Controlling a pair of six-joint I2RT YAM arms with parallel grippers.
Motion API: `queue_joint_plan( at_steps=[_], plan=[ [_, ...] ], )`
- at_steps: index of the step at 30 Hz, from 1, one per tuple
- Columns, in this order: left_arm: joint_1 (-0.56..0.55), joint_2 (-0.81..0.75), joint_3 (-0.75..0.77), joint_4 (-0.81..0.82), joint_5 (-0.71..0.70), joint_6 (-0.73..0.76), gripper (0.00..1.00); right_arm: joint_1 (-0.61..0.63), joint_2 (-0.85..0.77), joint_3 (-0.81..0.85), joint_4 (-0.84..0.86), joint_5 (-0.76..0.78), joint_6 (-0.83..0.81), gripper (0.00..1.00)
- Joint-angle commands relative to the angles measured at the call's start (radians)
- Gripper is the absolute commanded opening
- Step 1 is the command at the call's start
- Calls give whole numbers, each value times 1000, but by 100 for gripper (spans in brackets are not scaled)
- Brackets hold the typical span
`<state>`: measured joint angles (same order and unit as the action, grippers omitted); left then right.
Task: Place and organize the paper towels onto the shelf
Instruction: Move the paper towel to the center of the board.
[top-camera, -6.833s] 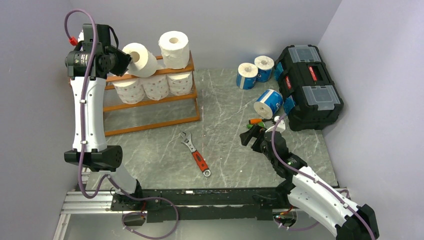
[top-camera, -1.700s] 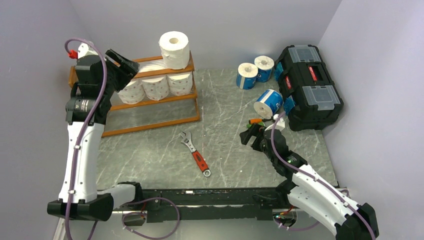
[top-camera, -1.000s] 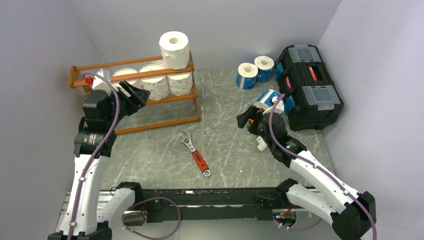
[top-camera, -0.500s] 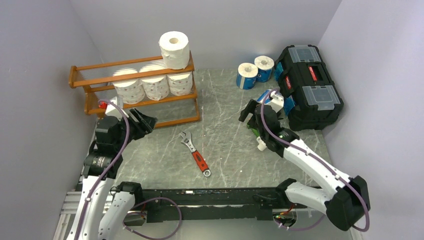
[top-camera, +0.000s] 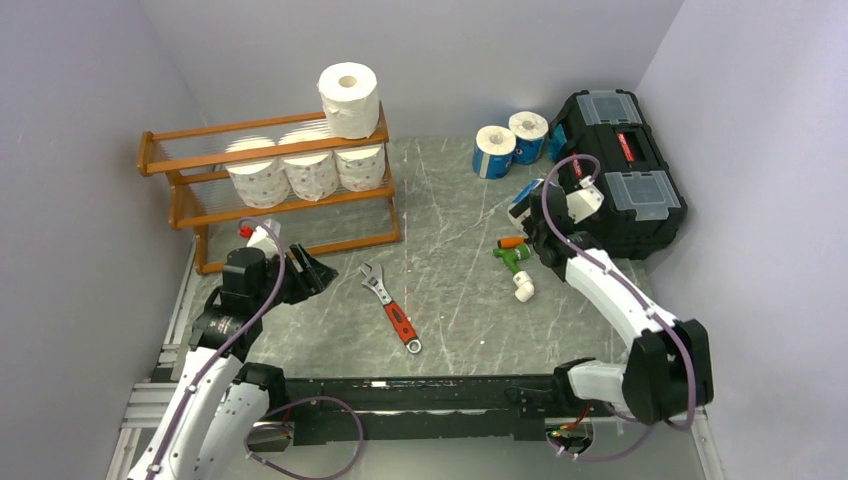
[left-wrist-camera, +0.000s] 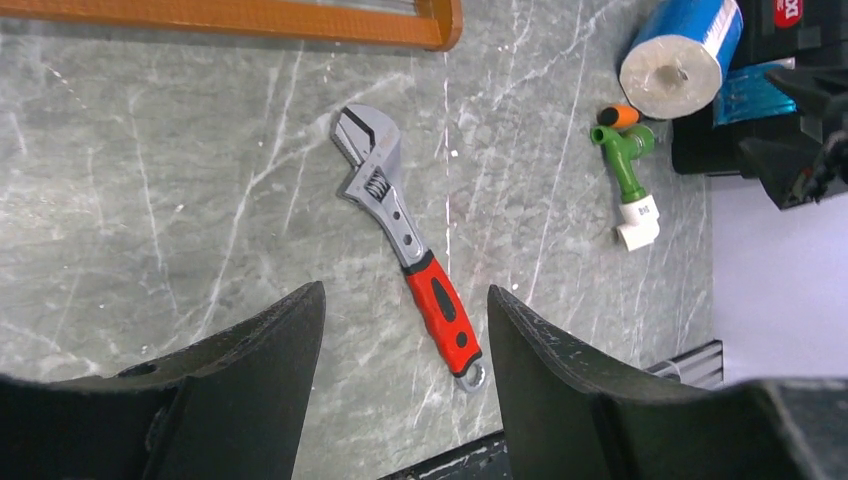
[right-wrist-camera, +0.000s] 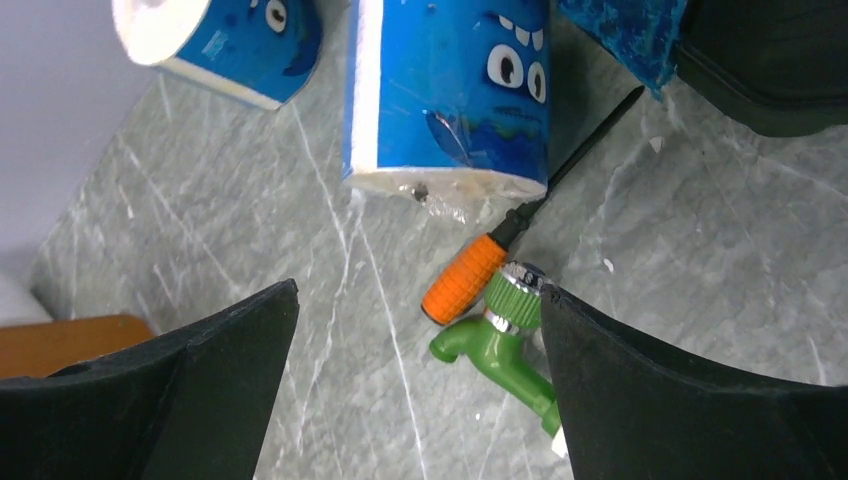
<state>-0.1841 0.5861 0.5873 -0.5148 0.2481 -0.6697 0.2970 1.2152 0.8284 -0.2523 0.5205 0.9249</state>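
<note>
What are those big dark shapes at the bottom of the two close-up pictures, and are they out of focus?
Left wrist view: they are the fingers of the left gripper, open, near the lens and slightly soft; the wrench beyond is sharp. Right wrist view: the same goes for the right gripper; the blue-wrapped roll is crisp. Top external view: even light, only faint shadows.

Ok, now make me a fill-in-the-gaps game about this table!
The wrench has a ___ handle.
The shelf holds ___ white roll on its top tier.
Both the left claw and the right claw are ___.
The tap by the screwdriver is ___.
Missing words: red, one, open, green.
</note>
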Motion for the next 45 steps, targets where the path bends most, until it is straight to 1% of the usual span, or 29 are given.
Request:
queue_joint_plan(
  at_steps=[1,5,7,11,15,20,28,32,35,38,45],
  plan=[
    [-20,-12,-16,71,38,-14,65,-29,99,151,42,60,19,93],
    [-34,-16,-23,72,38,-11,65,-60,229,269,-52,106,-52,94],
    [-42,-17,-29,76,35,-10,65,-68,267,290,-46,114,-92,95],
    [-53,-11,-44,87,39,-14,65,-92,341,324,-49,109,-117,95],
    [-56,-4,-50,96,43,-17,65,-98,396,369,-55,159,-163,95],
    [-57,-2,-57,106,41,-29,65,-99,472,422,-96,188,-177,95],
    [-58,-13,-61,97,34,-33,65,-110,580,474,-104,128,-192,95],
    [-58,-17,-65,95,34,-38,64,-109,613,490,-84,40,-220,94],
    [-58,-18,-71,96,36,-43,64,-94,617,471,-44,-5,-254,92],
    [-58,-19,-80,105,41,-49,64,-64,611,454,-26,-19,-272,91],
    [-62,3,-88,130,57,-59,64,88,584,429,-21,-14,-281,91]
  ],
)
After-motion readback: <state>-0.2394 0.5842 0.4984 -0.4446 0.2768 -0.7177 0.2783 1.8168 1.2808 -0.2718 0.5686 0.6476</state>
